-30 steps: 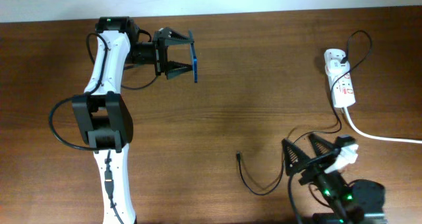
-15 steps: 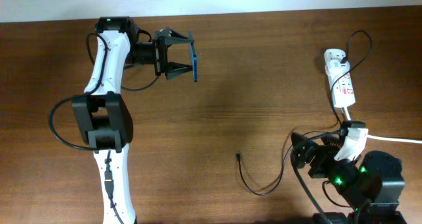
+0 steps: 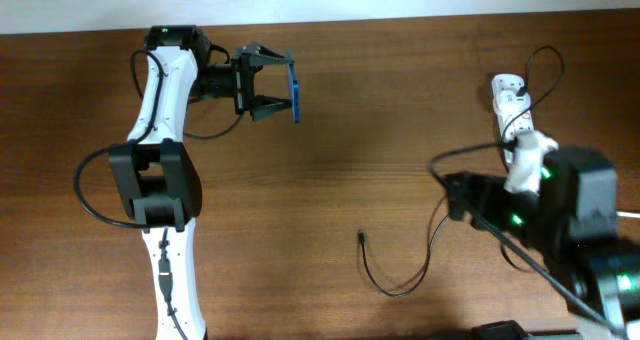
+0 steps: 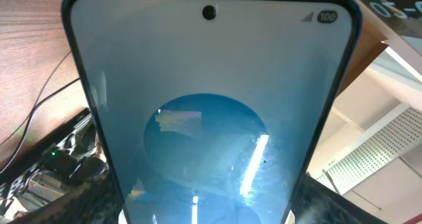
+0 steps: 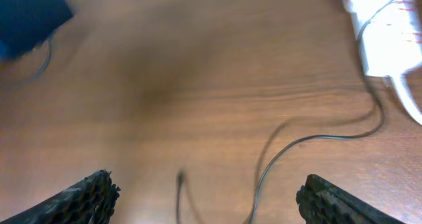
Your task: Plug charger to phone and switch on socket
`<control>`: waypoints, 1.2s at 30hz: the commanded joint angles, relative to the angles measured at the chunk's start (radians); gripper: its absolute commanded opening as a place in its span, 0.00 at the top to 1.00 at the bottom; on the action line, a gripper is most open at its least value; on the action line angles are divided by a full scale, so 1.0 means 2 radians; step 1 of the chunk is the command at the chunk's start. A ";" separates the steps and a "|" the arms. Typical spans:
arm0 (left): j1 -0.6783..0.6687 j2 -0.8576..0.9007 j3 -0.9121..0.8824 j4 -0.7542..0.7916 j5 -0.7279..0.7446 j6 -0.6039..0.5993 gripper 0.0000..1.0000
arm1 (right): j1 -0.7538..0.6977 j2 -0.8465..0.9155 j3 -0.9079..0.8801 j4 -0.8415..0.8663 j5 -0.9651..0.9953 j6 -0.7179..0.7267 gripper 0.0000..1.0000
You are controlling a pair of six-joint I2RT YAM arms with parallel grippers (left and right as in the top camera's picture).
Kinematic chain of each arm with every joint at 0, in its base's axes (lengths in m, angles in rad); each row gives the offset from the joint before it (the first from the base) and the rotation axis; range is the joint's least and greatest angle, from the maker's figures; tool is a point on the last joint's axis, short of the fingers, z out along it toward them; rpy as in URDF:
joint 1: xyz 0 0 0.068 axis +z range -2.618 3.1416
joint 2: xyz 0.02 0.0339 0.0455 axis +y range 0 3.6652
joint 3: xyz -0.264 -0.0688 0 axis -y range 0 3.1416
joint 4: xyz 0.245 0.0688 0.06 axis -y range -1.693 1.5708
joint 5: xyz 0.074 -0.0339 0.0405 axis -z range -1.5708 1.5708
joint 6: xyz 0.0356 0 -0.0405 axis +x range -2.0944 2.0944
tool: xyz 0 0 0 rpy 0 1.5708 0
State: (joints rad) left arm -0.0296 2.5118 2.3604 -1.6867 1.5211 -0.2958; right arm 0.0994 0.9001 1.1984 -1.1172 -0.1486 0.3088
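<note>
The phone (image 3: 296,90) is gripped by the left fingers (image 3: 268,107) at upper left. The right fingers (image 5: 86,196) are spread, empty. The charger (image 3: 361,239) tip is lying on the surface (image 3: 400,100) at lower centre.

- The phone (image 3: 296,92) is slim with dark edges. It is held on edge above the table's far left part, clamped in the left gripper (image 3: 289,85). Its lit pale screen (image 4: 211,118) shows a darker blue oval.
- The charger (image 3: 400,288) is a thin black cable lying in a loop on the wood. Its small plug tip (image 3: 361,239) lies free, well apart from the phone.
- The socket (image 3: 510,95) is a white strip with red marks, lying flat at the far right. Its near end is hidden in the overhead view.
</note>
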 commanded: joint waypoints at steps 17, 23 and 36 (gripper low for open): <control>0.003 0.000 0.012 -0.001 0.027 -0.017 0.18 | 0.314 0.433 0.277 0.196 0.167 0.029 0.14; 0.003 0.000 0.012 -0.001 0.027 -0.021 0.18 | 0.314 0.459 0.277 0.238 0.177 0.029 0.26; 0.003 0.000 0.012 -0.001 0.027 -0.021 0.18 | 0.314 0.472 0.276 0.253 0.227 0.020 0.51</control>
State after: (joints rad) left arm -0.0292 2.5118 2.3604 -1.6867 1.5230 -0.3336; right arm 0.7219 1.8301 1.7302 -0.6151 0.2764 0.3550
